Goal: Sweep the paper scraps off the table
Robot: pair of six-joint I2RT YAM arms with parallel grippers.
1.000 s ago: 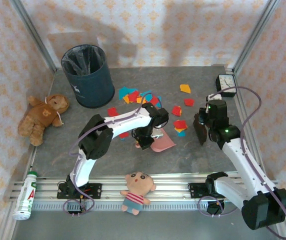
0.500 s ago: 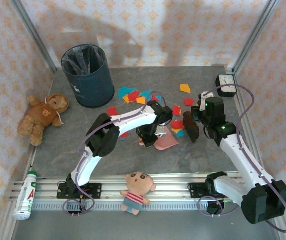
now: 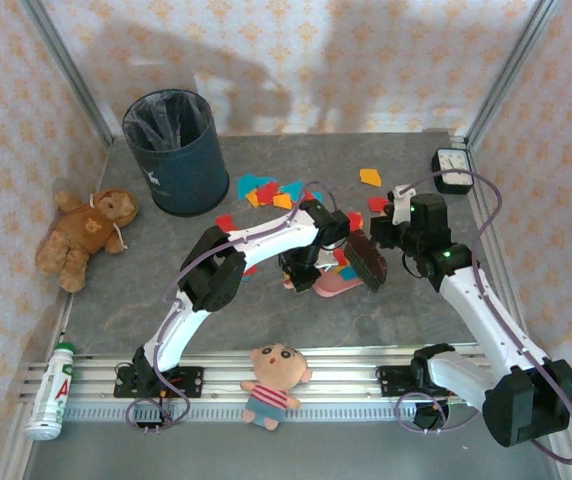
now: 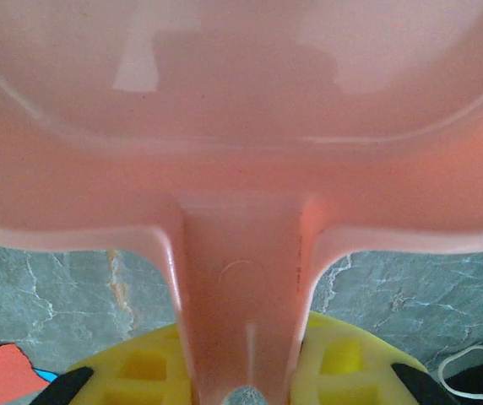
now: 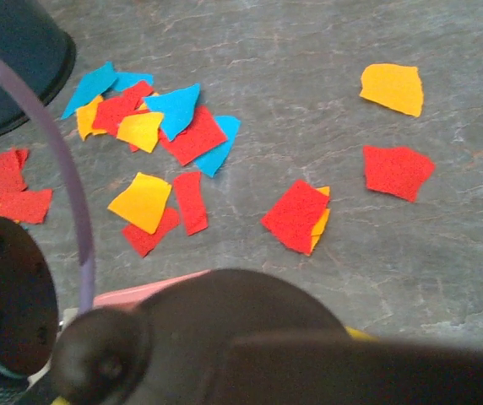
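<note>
My left gripper (image 4: 241,375) pinches the handle of a pink plastic dustpan (image 4: 241,126); my right gripper (image 3: 386,238) clasps a dark bristled brush (image 3: 366,262) just beside the pan. Red, blue and yellow paper scraps (image 5: 178,135) lie scattered beyond on the dark grey stone-look table (image 5: 309,76).

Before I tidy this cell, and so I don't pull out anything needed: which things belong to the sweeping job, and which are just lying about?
Job in hand: paper scraps, table, pink dustpan, dark brush, probably the bin.
Lying about: teddy bear, doll, bottle, clock.
</note>
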